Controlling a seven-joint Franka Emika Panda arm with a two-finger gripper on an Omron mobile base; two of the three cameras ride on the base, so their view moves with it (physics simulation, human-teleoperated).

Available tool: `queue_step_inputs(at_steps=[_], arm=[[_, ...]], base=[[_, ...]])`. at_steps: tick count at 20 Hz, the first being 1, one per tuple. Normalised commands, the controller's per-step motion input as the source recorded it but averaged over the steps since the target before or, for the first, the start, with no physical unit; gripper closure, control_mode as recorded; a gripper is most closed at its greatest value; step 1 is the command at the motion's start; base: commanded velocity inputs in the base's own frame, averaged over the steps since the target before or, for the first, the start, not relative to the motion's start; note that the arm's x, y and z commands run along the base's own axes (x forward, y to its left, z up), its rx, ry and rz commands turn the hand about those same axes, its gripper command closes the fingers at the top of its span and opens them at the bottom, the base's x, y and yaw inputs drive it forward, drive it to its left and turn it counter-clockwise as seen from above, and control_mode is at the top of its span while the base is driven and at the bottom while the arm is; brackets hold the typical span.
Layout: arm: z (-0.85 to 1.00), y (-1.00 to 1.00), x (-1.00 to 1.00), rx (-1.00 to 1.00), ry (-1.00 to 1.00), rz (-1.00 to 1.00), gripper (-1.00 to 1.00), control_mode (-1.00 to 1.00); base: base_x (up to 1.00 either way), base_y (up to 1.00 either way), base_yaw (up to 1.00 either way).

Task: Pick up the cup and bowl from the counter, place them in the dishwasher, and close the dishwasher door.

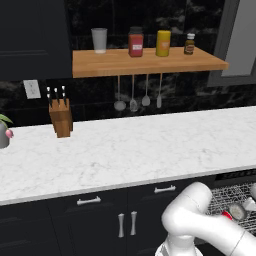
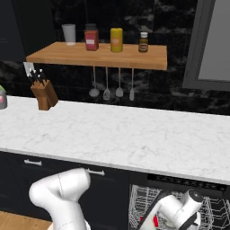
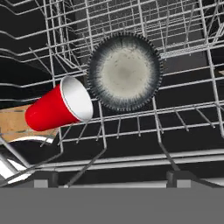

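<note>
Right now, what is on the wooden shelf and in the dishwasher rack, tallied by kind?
Jars or bottles on shelf: 3
Cups: 2, grey shelf cup, red cup in rack
Bowl in rack: 1
Total: 6

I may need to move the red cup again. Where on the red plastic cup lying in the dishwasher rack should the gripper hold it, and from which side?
Probably across the middle of the red plastic cup's tapered wall, coming down onto it from the hand camera's side. The cup lies on its side in the grey wire rack, white mouth toward the round grey bowl, so its rim is less accessible.
</note>
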Motion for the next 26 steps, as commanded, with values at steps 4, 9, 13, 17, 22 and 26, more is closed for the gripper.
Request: queue_step_inputs(at_steps=[4,9,13,17,22,26], arm=[[-0.17,0.0,-0.99,-0.1,0.08,0.08,-1.0,-1.0],[-0.47,0.0,-0.49,-0.06,0.06,0.07,-1.0,-1.0],[-0.39,0.01,-0.06,-0.01,-0.03,0.06,-1.0,-1.0],[-0.35,0.01,0.03,0.0,-0.05,0.01,-1.0,-1.0],[-0.34,0.0,0.22,0.01,-0.04,0.0,-1.0,-1.0],[-0.04,0.09,0.37,0.0,-0.11,-0.01,-1.0,-1.0]], base=[[0.0,0.0,0.0],[0.0,0.0,0.0],[0.0,0.0,0.0],[0.0,0.0,0.0],[0.0,0.0,0.0],[0.0,0.0,0.0]])
